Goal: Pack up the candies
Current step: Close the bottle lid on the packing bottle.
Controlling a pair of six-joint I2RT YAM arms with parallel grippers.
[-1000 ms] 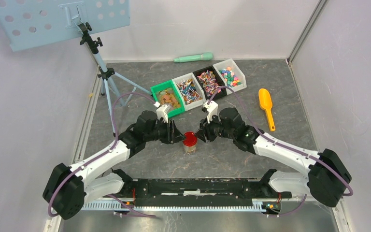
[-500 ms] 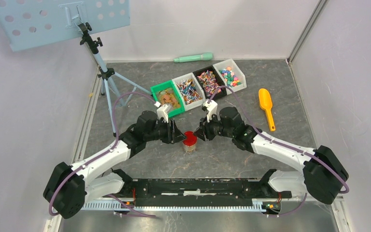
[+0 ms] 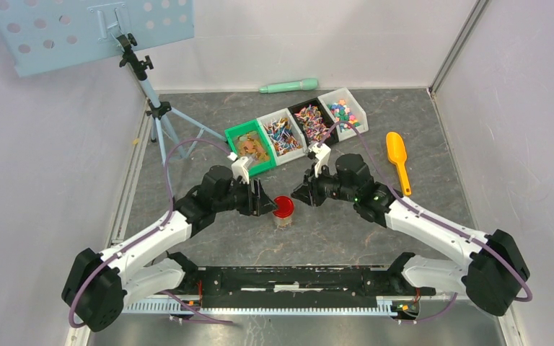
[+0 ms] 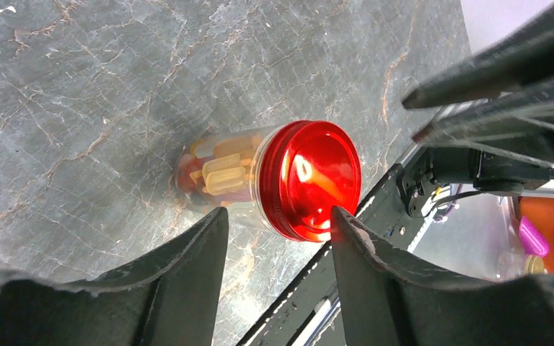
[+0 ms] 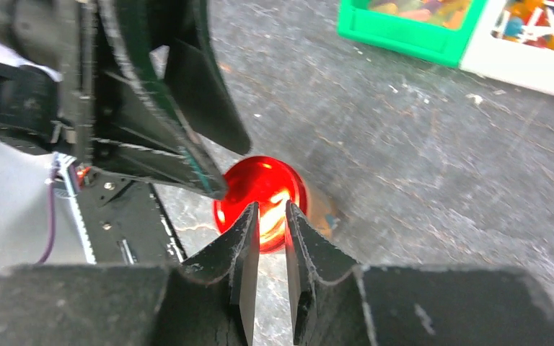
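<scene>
A small clear jar (image 3: pixel 283 220) with a red lid (image 3: pixel 283 207) stands at the table's middle. Golden-brown candies (image 4: pixel 220 169) show through its wall in the left wrist view. More candies of mixed colours fill a row of bins (image 3: pixel 296 126) behind it. My left gripper (image 3: pixel 265 204) is open just left of the jar; in its own view (image 4: pixel 278 213) the lid (image 4: pixel 319 180) lies just past the fingertips. My right gripper (image 3: pixel 301 194) is nearly shut and empty, above and to the right of the lid (image 5: pixel 260 189), a narrow gap between its jaws (image 5: pixel 268 207).
A green bin (image 3: pixel 249 148), two white bins (image 3: pixel 283 134) (image 3: pixel 344 112) and a black bin (image 3: pixel 311 121) stand in a row at the back. A yellow scoop (image 3: pixel 398 160) lies to the right. A mint-green cylinder (image 3: pixel 288 86) lies by the back wall. A tripod (image 3: pixel 155 108) stands at the back left.
My right gripper has risen from the red lid. The left gripper and the jar have stayed in place.
</scene>
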